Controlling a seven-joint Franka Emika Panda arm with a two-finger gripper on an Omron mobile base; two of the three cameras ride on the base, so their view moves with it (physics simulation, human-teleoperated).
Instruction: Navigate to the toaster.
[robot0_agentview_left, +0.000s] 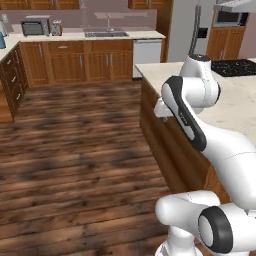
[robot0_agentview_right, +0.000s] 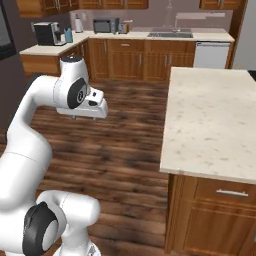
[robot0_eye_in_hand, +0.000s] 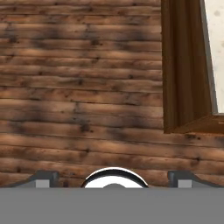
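The toaster (robot0_agentview_left: 56, 27) is a small boxy thing on the far back counter, just right of a dark toaster oven (robot0_agentview_left: 35, 26). From the other side, the toaster (robot0_agentview_right: 123, 26) stands between the toaster oven (robot0_agentview_right: 106, 25) and the sink (robot0_agentview_right: 170, 34). My gripper (robot0_eye_in_hand: 113, 179) hangs over the wooden floor, pointing down, far from the toaster. Its fingertips (robot0_eye_in_hand: 43, 178) stand wide apart with nothing between them. The hand (robot0_agentview_right: 92, 107) sits folded close to the arm, beside the island.
A pale stone island counter (robot0_agentview_right: 210, 115) with wooden sides (robot0_eye_in_hand: 183, 65) stands close on the right. Wooden floor (robot0_agentview_left: 75, 140) stretches to the back cabinets. A white dishwasher (robot0_agentview_left: 147, 52), fridge (robot0_agentview_left: 185, 30) and coffee machine (robot0_agentview_right: 45, 32) line the walls; the stove top is set in the island.
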